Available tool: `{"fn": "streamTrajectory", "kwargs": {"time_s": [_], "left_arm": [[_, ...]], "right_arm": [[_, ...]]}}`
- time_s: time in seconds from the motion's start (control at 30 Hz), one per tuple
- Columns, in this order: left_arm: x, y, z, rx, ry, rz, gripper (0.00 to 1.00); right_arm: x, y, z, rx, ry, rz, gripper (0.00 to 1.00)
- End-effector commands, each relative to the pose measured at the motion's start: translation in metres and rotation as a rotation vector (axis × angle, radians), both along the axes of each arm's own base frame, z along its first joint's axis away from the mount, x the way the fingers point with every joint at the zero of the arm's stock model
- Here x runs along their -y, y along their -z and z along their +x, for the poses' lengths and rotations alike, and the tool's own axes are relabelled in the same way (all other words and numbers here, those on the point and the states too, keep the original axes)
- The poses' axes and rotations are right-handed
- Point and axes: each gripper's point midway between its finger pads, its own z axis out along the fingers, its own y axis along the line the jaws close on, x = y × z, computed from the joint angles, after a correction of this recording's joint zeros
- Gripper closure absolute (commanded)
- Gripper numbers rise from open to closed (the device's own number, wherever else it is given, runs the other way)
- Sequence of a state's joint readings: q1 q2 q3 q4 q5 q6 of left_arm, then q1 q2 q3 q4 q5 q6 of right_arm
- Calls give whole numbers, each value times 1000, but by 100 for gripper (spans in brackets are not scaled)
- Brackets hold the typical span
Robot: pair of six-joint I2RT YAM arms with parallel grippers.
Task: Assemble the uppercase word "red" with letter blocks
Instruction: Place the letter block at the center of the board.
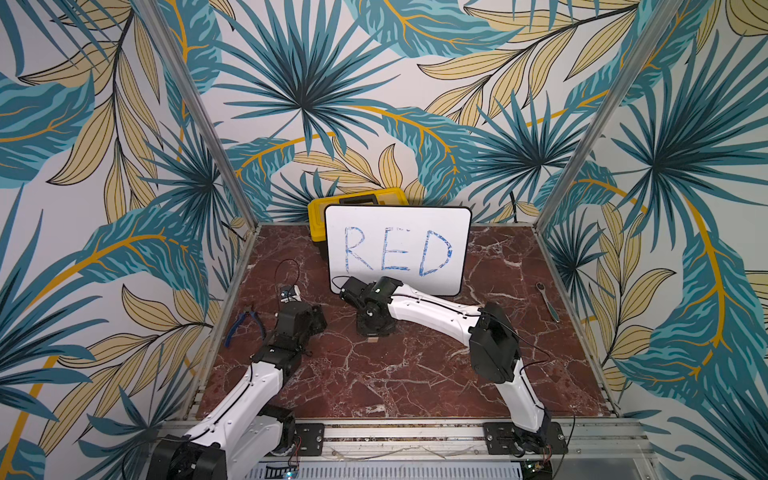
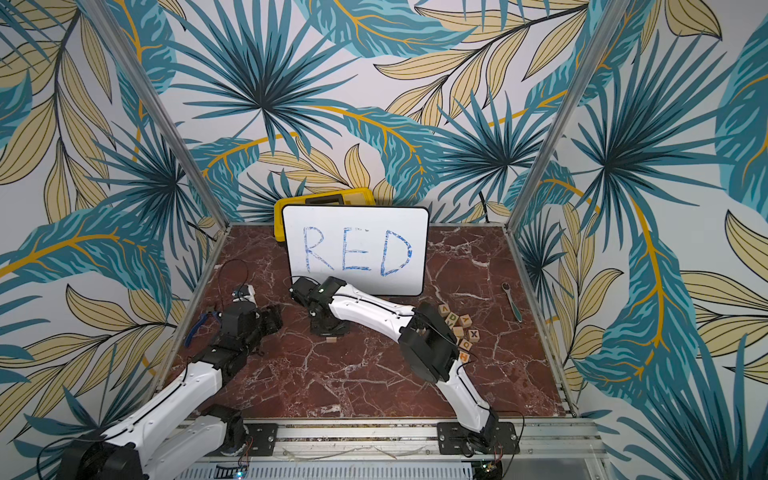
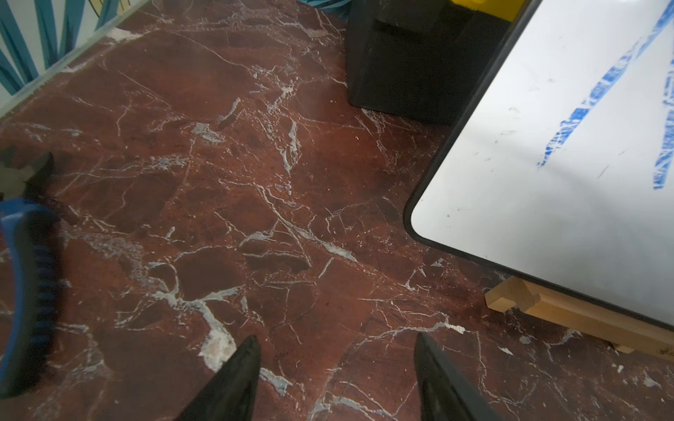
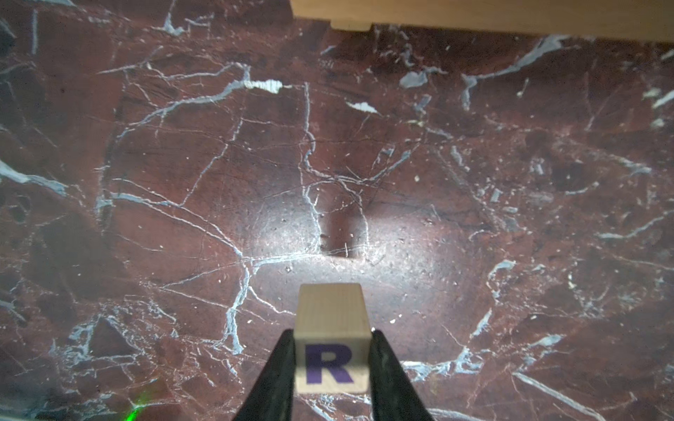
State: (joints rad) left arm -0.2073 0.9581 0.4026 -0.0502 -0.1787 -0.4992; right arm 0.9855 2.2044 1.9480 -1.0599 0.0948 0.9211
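**A:** Where is the R block (image 4: 330, 317)?

**B:** Your right gripper (image 4: 332, 333) pinches it by two sides, so the R stays showing. It hangs low over the worktop (image 4: 182, 182), just in front of the white board (image 1: 397, 249). I think you start there so E and D fit beside it.

**A:** And the pile of blocks (image 2: 461, 328)?

**B:** By your right arm's elbow.

**A:** My left gripper (image 3: 335, 339)?

**B:** Spread apart, holding nothing, near the blue pliers (image 3: 29, 273). It looks parked out of the way.
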Motion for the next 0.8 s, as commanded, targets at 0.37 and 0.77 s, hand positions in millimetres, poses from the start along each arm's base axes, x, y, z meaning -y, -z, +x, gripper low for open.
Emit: {"fn": "streamTrajectory", "kwargs": {"time_s": [0.37, 0.77], "left_arm": [[7, -5, 5, -2, 38, -43, 33], [-3, 0, -4, 7, -10, -88, 33]], "right_arm": [[-15, 16, -7, -46, 49, -81, 68], [-29, 21, 1, -44, 60, -72, 68]]}}
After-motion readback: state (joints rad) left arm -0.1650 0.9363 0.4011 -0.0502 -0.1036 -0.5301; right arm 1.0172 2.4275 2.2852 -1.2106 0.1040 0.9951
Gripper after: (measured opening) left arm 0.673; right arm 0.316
